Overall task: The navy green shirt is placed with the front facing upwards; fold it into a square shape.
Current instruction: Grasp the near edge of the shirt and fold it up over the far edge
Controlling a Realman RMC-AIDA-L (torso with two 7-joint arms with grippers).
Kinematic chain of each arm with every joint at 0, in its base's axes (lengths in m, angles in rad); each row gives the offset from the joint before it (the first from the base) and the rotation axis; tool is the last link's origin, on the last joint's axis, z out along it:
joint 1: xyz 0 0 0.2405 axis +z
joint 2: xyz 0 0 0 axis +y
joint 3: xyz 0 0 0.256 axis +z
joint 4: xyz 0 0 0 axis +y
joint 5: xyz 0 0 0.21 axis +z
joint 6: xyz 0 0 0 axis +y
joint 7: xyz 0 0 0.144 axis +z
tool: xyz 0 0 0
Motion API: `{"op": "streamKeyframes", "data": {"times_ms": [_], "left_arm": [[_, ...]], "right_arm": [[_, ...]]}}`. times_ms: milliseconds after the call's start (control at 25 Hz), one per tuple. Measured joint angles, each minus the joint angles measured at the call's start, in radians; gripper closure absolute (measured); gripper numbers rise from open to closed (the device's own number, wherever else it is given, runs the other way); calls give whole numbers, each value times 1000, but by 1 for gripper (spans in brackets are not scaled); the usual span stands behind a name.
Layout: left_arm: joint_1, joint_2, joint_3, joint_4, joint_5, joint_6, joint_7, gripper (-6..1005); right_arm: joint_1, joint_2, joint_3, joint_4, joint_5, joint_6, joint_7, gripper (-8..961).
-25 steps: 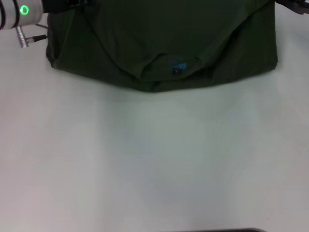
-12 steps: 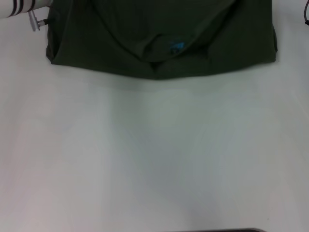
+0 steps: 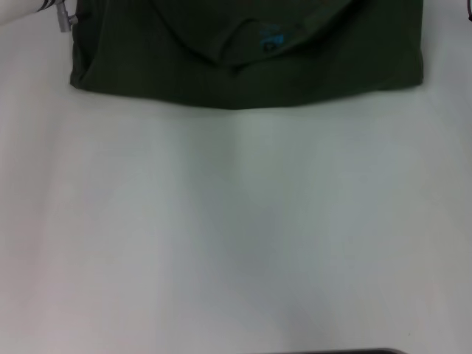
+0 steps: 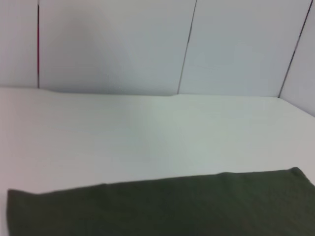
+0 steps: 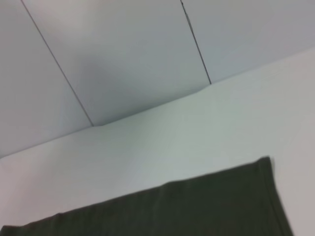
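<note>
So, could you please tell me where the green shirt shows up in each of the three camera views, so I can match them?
Head view: the navy green shirt fills the top strip, blue neck label near the middle.
Left wrist view: the shirt spans the bottom edge.
Right wrist view: the shirt lies along the bottom, one corner at the right.
Shared landmark: the white table under it, seen in all three.

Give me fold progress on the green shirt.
Partly folded. Done: the navy green shirt has its sides turned in, giving straight left and right edges, with the blue neck label showing on top. In hand: part of the left arm is at its upper-left corner; neither end effector is visible. Left: whether it is square yet cannot be judged; its far part is out of view.
</note>
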Motion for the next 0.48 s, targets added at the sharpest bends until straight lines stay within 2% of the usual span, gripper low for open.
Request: {"op": "streamKeyframes", "data": {"times_ms": [480], "left_arm": [[-7, -1, 142, -34, -4, -189, 1, 893]], "right_arm": [[53, 2, -125, 27, 96, 217, -141, 893]]}}
